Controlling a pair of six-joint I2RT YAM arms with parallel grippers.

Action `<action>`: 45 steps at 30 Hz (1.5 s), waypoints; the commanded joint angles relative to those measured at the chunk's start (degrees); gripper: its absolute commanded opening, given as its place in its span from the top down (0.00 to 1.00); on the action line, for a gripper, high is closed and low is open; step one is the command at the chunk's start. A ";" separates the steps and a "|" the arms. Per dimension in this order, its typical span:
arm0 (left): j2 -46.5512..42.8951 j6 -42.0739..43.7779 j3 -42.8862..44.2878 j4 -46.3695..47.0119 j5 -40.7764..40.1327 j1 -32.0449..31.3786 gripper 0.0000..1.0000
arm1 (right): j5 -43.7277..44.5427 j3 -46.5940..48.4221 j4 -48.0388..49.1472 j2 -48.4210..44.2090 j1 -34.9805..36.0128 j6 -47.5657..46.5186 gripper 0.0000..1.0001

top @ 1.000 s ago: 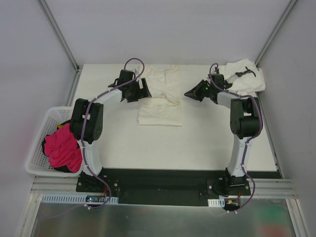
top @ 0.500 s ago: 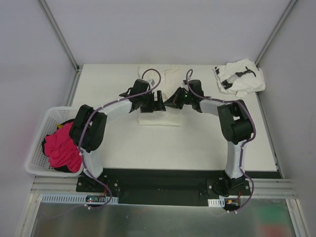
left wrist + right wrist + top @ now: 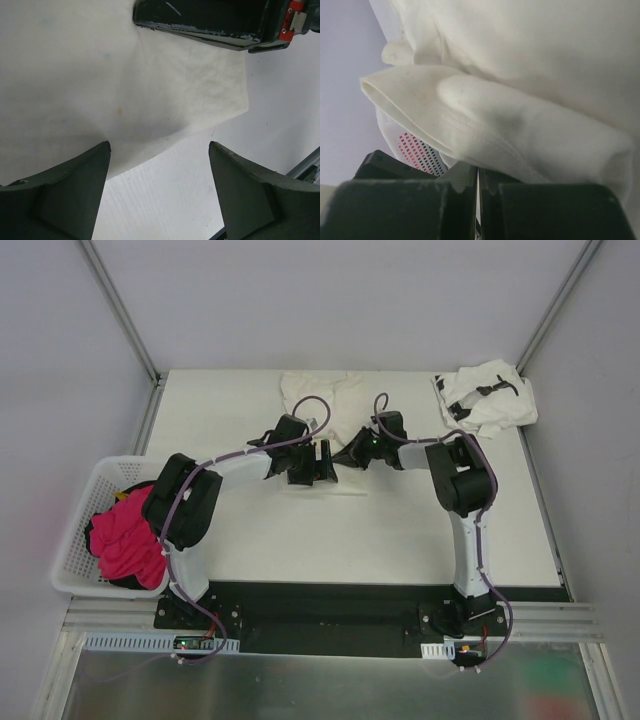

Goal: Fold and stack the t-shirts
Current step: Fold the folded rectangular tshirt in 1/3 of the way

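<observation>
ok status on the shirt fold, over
Left gripper open over near edge of cream shirt. Right gripper shut against its cloth, grip unclear. Printed shirt loosely folded, far right corner.

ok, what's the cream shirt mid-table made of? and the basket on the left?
Cream shirt: looks like a soft, matte cotton-type knit; limp rolled folds and a stitched hem show in the right wrist view.
Basket: probably rigid white moulded plastic; its open lattice walls hold their shape.

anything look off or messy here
The printed shirt lies folded in the far right corner, a little untidily. The cream shirt at mid-table is rumpled at its far end. Nothing looks spilled or damaged.
</observation>
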 commanded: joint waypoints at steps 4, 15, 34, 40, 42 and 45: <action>1.25 -1.39 -0.08 0.50 2.46 -0.06 0.22 | -1.68 7.12 2.22 4.92 -0.56 3.31 0.99; 1.43 -2.44 -5.26 0.33 2.81 -0.06 0.23 | -2.03 7.74 0.99 4.84 -4.16 3.58 0.99; 0.64 -3.15 -7.28 0.33 1.15 -0.68 0.26 | 0.60 46.03 -12.80 20.99 -6.97 3.22 0.98; -0.06 -2.27 -7.55 0.42 0.70 -1.73 0.27 | 0.52 53.29 -17.90 21.72 -10.48 2.09 0.96; -0.15 -2.09 -7.55 0.33 0.70 -2.17 0.27 | 0.60 47.59 -17.64 14.97 -10.84 -0.36 0.96; -0.59 -1.65 -7.64 0.59 0.27 -2.70 0.27 | 1.75 33.26 -16.15 2.58 -10.67 -3.71 0.95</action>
